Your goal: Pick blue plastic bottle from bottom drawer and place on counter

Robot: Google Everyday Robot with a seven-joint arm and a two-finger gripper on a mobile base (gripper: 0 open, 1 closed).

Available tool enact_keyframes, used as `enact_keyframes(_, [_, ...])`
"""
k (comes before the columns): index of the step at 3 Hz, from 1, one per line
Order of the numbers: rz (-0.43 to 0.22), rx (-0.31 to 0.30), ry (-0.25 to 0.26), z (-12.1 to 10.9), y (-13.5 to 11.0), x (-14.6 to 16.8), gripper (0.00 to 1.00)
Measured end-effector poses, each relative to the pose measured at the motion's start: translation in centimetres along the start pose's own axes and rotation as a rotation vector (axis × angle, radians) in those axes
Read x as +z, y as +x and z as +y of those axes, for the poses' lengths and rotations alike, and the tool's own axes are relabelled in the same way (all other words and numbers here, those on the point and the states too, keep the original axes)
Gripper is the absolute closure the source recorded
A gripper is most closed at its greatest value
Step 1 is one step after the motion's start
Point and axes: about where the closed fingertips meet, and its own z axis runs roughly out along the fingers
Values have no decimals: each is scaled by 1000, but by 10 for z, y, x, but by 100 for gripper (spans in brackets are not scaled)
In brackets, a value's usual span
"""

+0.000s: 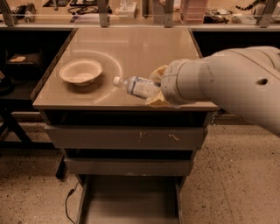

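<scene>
One gripper [154, 87] is pinching the blue plastic bottle [136, 86] over the front of the counter [131, 48], the bottle lying nearly level, long axis running left-right, cap pointing left toward the bowl [81, 72].

Over front right of counter [140, 48]: gripper [155, 86] clamped on bottle [138, 86]. At left, bowl [81, 72] standing apart from bottle cap. Bare slab between them and across the rear. Beyond far edge, bench posts [103, 13].

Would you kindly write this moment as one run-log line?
phase: transfer | gripper: shut on blue plastic bottle, over counter front-right | bottle: horizontal, cap toward bowl | bottom drawer: open | placed: not yet
</scene>
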Motion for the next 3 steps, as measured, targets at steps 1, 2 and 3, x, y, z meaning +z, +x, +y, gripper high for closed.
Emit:
enact_keyframes(1, [-22, -19, -30, -29, -3, 22, 100])
enact_keyframes(2, [-47, -25, -76, -53, -6, 53, 100])
enact_keyframes(3, [-65, -29, -123, -70, -9, 83, 100])
